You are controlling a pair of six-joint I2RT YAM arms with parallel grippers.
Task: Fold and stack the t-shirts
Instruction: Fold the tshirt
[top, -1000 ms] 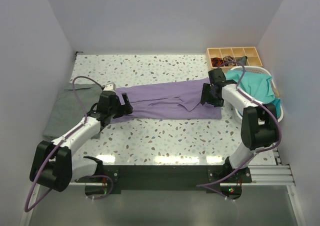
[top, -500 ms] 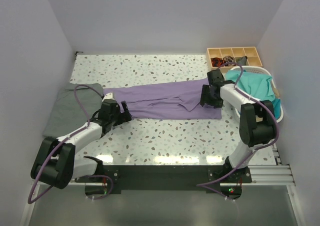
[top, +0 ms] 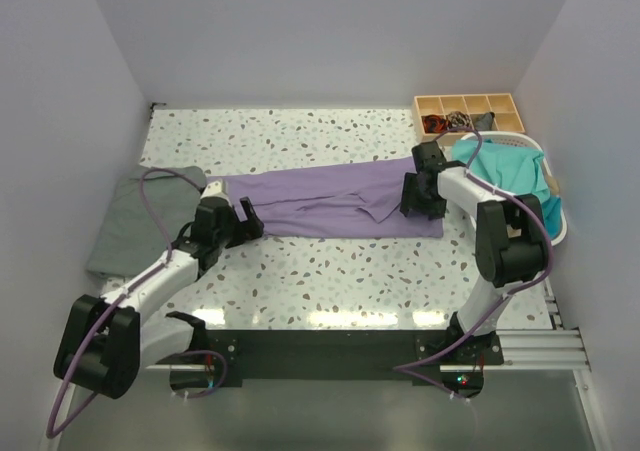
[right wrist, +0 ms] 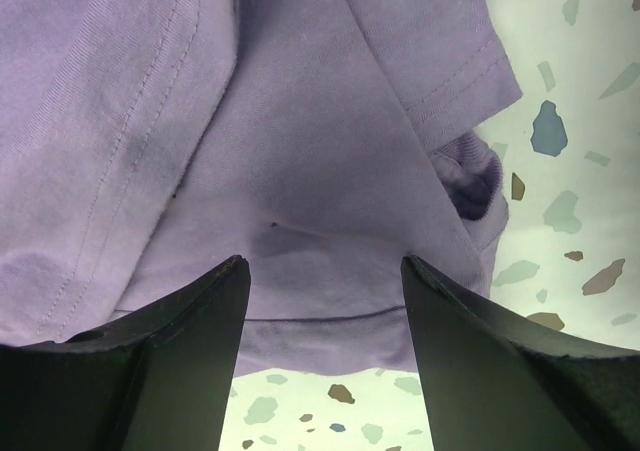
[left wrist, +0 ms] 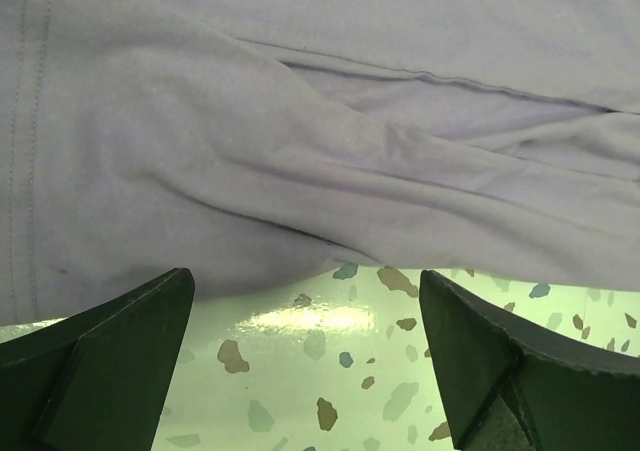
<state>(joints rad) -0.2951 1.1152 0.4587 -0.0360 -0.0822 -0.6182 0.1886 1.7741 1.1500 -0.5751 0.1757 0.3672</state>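
We find the lavender t-shirt (top: pixel 330 199) lying mid-table as a long half-folded strip. The grey t-shirt (top: pixel 135 221) lies apparently folded at the left, and the teal t-shirts (top: pixel 510 171) wait in the basket (top: pixel 560 223). The left gripper (top: pixel 250 218) and right gripper (top: pixel 411 193) are both released and empty at the strip's ends. We judge most of the work outstanding.

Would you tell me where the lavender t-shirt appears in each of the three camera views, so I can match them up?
Top external: the lavender t-shirt lies spread left to right across the middle.
Left wrist: it fills the upper part of the picture.
Right wrist: it fills most of the picture.
Shared landmark: the speckled tabletop, which borders the shirt's edge in all three views.
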